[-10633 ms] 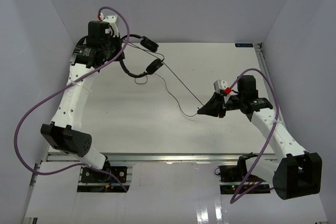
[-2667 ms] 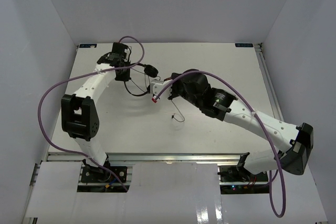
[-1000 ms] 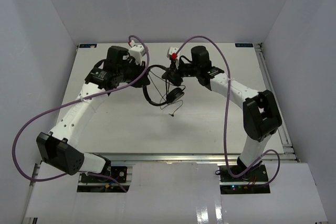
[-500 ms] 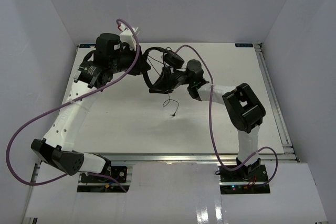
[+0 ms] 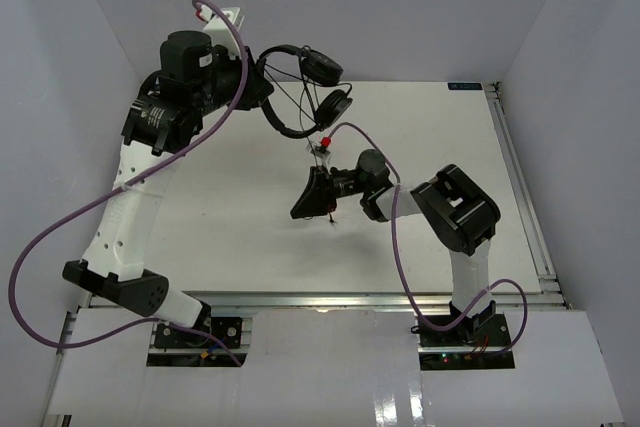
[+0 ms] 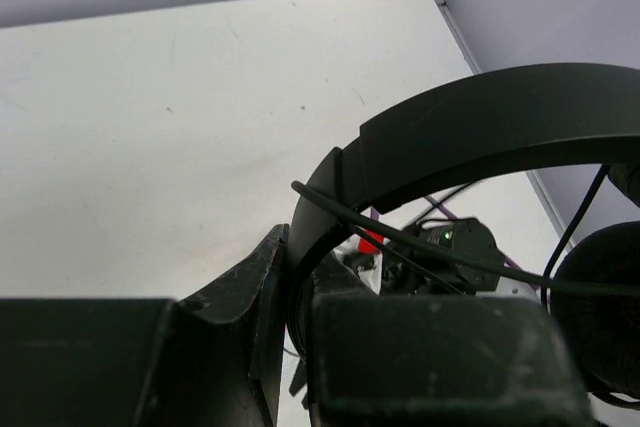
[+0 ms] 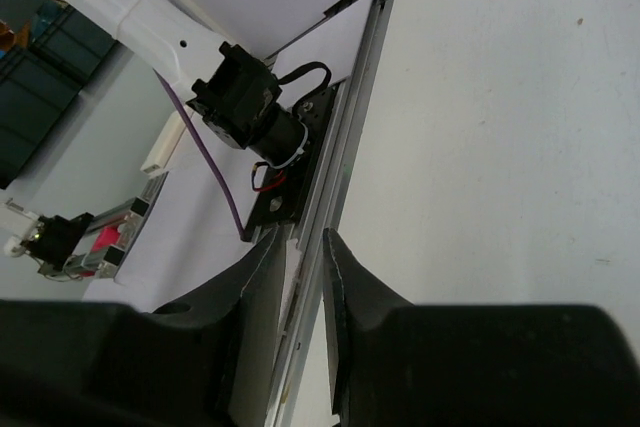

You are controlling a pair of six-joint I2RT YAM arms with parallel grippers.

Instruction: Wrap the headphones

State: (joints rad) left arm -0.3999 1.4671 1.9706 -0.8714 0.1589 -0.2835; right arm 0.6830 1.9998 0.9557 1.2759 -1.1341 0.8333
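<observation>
Headphones lifted higher | left hand pinching headband | right hand dropped below them, slightly spread

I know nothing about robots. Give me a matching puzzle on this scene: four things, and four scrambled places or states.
Things:
1 headphones
2 left gripper
3 right gripper
4 purple cable

States:
A jaws parted, empty, low over the table
B clamped on the headband
C held up in the air
D hangs in a long loop

Pairs: 1-C, 2-B, 3-A, 4-D
</observation>
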